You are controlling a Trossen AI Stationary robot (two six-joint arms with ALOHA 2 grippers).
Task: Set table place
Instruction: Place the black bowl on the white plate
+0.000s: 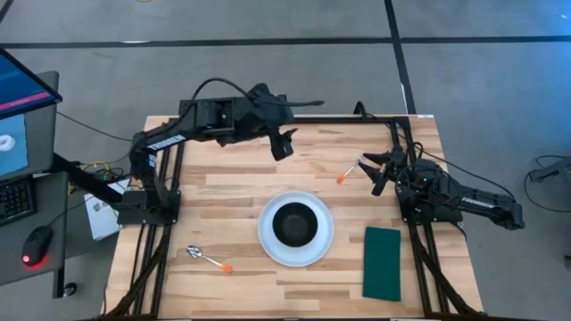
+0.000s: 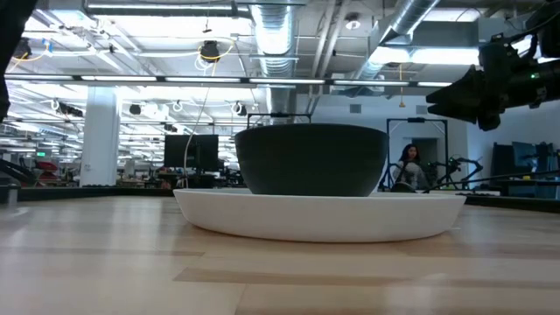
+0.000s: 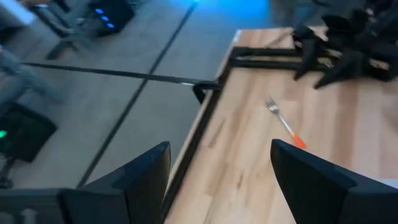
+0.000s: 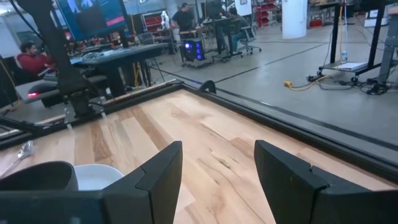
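Note:
A large white plate (image 1: 268, 239) lies at the table's near middle with a small black bowl (image 1: 295, 223) standing on it; both fill the low view, the bowl (image 2: 311, 159) on the plate (image 2: 319, 219). A fork (image 1: 350, 171) with an orange handle end lies flat to the far right of the plate and also shows in the left wrist view (image 3: 283, 122). A spoon (image 1: 208, 259) lies flat at the near left. A dark green napkin (image 1: 382, 262) lies flat at the near right. My left gripper (image 1: 284, 143) is open and empty above the table's far middle. My right gripper (image 1: 378, 171) is open and empty just right of the fork.
Dark arm frames run along the table's left (image 1: 156, 214) and right (image 1: 419, 250) sides. A desk with a screen, keyboard and mouse (image 1: 36, 245) stands off the table's left edge. Bare wood (image 1: 232, 178) lies between the plate and the far edge.

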